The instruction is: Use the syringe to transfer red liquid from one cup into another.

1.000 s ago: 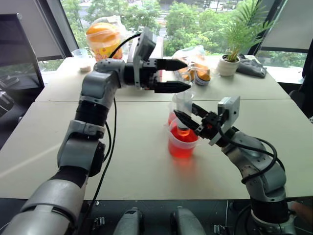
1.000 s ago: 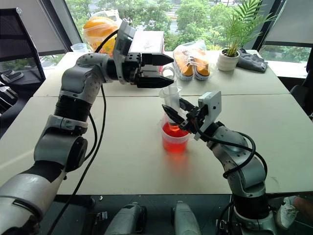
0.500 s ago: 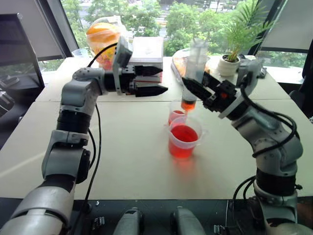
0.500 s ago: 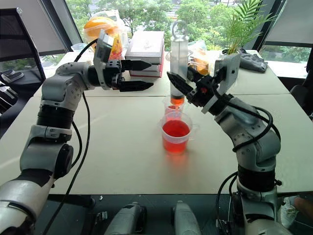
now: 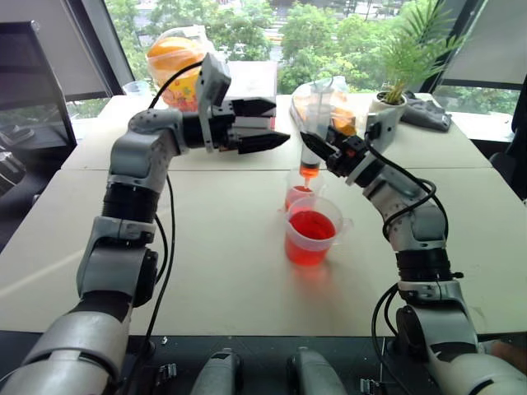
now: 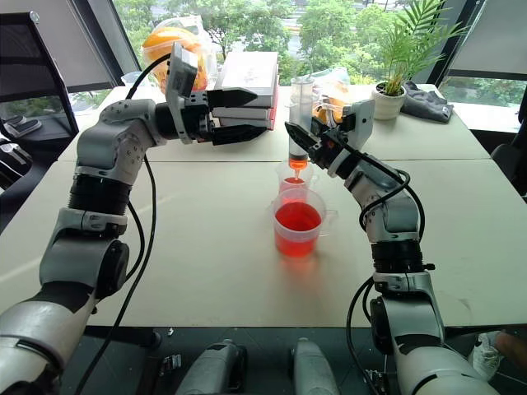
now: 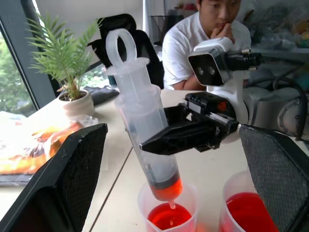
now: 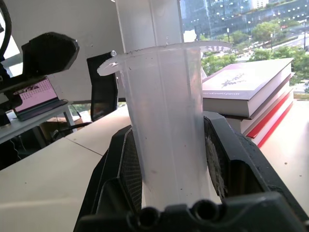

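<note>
On the table (image 5: 206,247), the big cup (image 5: 311,237) holds red liquid (image 5: 311,224). At its twelve o'clock, the small cup (image 5: 296,196) sits under the syringe (image 5: 315,132), clamped by the right gripper (image 5: 319,148). At ten o'clock, the left gripper (image 5: 276,122) gapes wide, empty.

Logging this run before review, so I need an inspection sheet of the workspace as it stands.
Surface: pale table, nothing spilled seen.
Job's things: syringe upright, tip over the smaller cup; larger cup holds red liquid.
Clutter: books, potted plant, bagged food.
Grippers: right gripper shut on syringe; left gripper open, free.
Cables: black cable along left arm.
Surroundings: windows, seated person.
</note>
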